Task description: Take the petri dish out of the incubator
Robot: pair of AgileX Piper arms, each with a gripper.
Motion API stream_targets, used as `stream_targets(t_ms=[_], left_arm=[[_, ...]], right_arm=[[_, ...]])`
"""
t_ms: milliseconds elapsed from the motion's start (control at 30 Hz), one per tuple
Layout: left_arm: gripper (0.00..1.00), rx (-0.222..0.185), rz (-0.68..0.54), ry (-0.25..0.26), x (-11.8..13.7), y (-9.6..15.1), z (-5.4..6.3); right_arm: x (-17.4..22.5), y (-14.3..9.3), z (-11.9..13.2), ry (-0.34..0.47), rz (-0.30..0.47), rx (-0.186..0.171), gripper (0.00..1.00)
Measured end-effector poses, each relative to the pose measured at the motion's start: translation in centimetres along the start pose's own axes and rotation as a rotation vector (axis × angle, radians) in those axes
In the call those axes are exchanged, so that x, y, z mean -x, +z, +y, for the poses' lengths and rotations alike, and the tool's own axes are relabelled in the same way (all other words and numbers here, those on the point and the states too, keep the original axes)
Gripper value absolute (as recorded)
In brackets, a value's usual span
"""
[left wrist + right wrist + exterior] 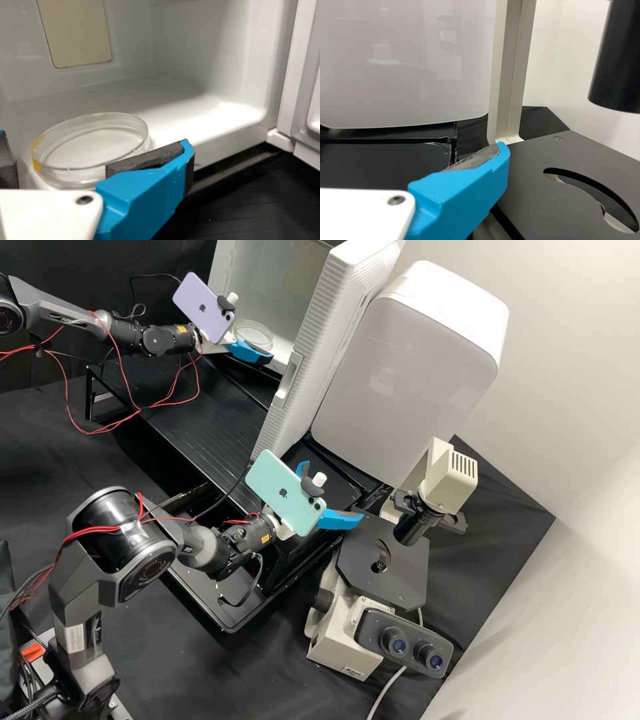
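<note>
- We see the petri dish (90, 145): clear, round, shallow (yellow mark on its wall), on the incubator (215, 115) floor.
- Left gripper (90, 159) is spread, one finger either side of it.

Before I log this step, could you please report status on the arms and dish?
Left gripper open, straddling petri dish on incubator floor. Right gripper open, by microscope stage. Door open, nothing blocking dish.

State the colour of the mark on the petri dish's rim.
Yellow-orange mark on the clear petri dish; left wrist view shows it best.
</note>
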Motion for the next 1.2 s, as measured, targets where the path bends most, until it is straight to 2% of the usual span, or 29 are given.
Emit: stream_targets(t_ms=[700, 1200], left_arm=[[0.0, 0.019, 0.005, 0.001, -0.02, -0.02, 0.13], [0.0, 0.019, -0.019, -0.021, -0.02, 0.52, 0.01]], right_arm=[[0.0, 0.0, 0.0, 0.0, 0.0, 0.0, 1.0], [0.0, 0.0, 0.0, 0.0, 0.0, 0.0, 1.0]])
